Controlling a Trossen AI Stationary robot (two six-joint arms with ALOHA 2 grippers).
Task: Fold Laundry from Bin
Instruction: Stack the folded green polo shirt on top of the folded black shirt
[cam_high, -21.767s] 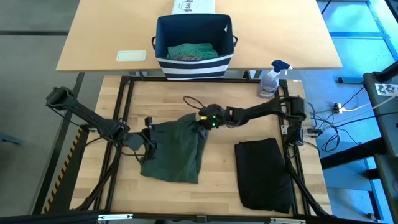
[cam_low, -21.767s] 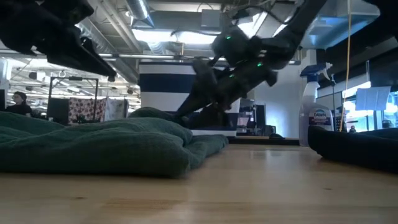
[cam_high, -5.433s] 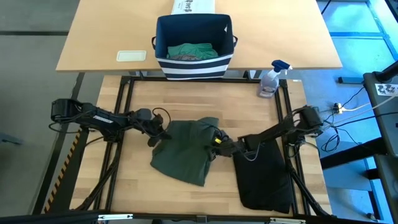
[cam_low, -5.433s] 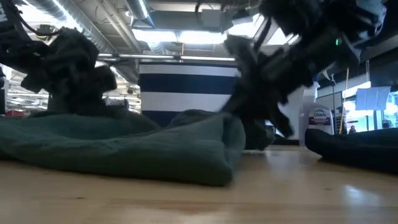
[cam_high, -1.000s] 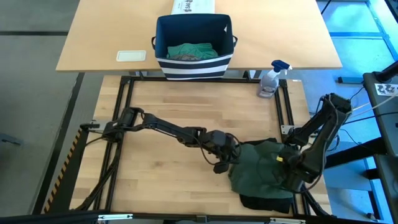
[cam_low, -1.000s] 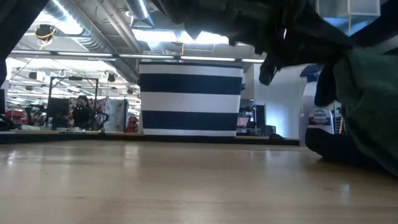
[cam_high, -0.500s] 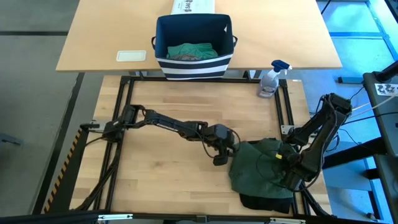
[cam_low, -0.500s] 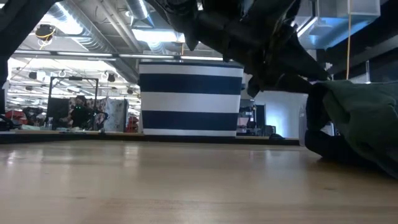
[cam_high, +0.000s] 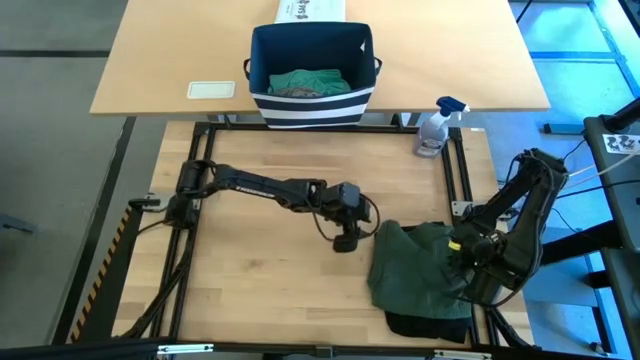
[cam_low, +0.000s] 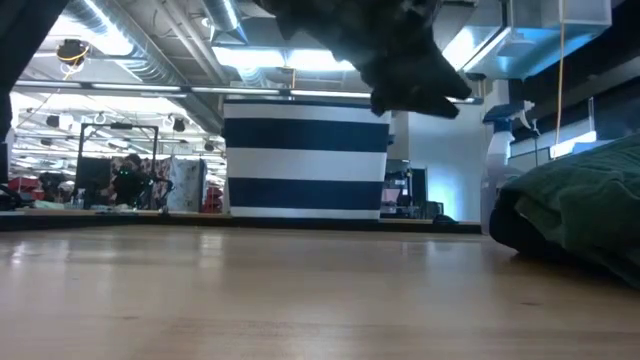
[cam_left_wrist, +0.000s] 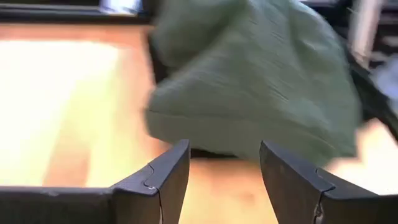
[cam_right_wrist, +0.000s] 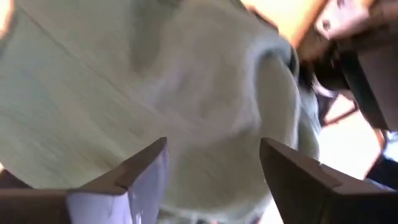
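Observation:
A folded dark green garment lies on top of a black garment at the table's right near side; in the low view the green garment rests on the black one. My left gripper hovers open just left of the green garment, touching nothing. My right gripper hangs open above the green garment's right part, pointing down. The bin stands on the far table with teal-green laundry inside.
A spray bottle stands at the table's far right corner. A white box sits behind the bin, and a flat white thing lies on the far table. Bare wood stretches left of the garments.
My left gripper has drawn back from the green garment toward the table's left and far side, rising. My right gripper has risen above the garment. The green garment, held up at the low view's right a second ago, now lies on the black one.

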